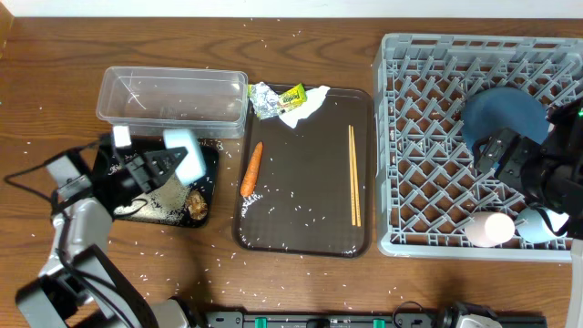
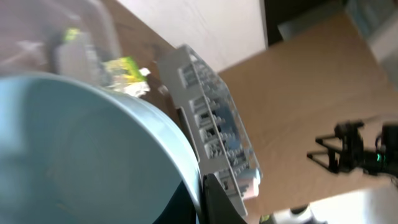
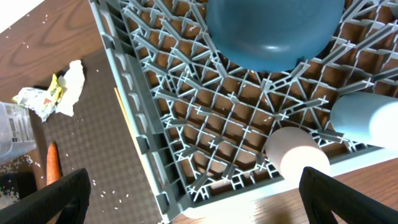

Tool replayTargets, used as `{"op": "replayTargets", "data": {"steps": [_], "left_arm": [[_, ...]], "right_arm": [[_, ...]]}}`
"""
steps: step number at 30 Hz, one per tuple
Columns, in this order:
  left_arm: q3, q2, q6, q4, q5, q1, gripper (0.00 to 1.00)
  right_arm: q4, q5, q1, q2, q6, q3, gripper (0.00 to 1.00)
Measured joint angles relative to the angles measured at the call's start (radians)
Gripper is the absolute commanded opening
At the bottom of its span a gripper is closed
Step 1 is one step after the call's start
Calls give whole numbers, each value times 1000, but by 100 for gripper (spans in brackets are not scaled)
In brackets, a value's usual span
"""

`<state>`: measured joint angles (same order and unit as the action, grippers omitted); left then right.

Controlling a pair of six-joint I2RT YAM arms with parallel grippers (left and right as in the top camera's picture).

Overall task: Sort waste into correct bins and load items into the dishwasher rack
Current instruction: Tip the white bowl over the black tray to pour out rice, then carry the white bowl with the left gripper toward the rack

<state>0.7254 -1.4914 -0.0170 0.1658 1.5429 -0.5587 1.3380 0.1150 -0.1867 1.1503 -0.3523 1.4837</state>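
Note:
My left gripper [image 1: 162, 167] is shut on the white bowl [image 1: 187, 151], held tilted over the black tray [image 1: 137, 211]. The tray holds rice grains [image 1: 164, 199] and a brown food lump [image 1: 198, 206]. The bowl fills the lower left of the left wrist view [image 2: 74, 149]. The clear tub [image 1: 173, 96] stands behind the tray. The carrot [image 1: 250, 169], chopsticks [image 1: 353, 173], foil and yellow wrapper [image 1: 276, 98] and tissue [image 1: 308, 104] lie on the brown serving tray [image 1: 305, 205]. My right gripper [image 3: 193, 186] is open and empty over the rack [image 1: 428, 146], which holds the blue dish [image 1: 501, 117], pink cup [image 1: 492, 228] and light blue cup [image 1: 537, 224].
Rice grains are scattered over the wooden table [image 1: 55, 82] and the serving tray. The rack's wall [image 3: 134, 106] stands right beside the serving tray's right edge. The left arm's cable [image 1: 27, 187] loops at the table's left edge.

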Motion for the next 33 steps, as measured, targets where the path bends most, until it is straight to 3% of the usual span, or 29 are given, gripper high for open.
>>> {"op": "replayTargets", "data": {"steps": [5,9,13,17,23,28,33], "left_arm": [[-1,97,158,-254,-6,79,6],[2,166,424,-577,-72,166,6],[6,197,688,-893,-190,342,6],[6,190,837,-934,-320,525,6],[6,102,931,-1032,-552,827,6],[14,-59,1001,-1165,-737,1022,6],[106,-287,1099,-1342,-821,1122,6]], "right_arm": [[0,0,0,-4,0,0,99],[-5,0,0,-25,0,0,99],[-13,0,0,-61,0,0,99],[-13,0,0,-83,0,0,99],[-19,0,0,-84,0,0,99],[-27,0,0,-84,-1,0,99],[-26,0,0,-84,-2,0,99]]}}
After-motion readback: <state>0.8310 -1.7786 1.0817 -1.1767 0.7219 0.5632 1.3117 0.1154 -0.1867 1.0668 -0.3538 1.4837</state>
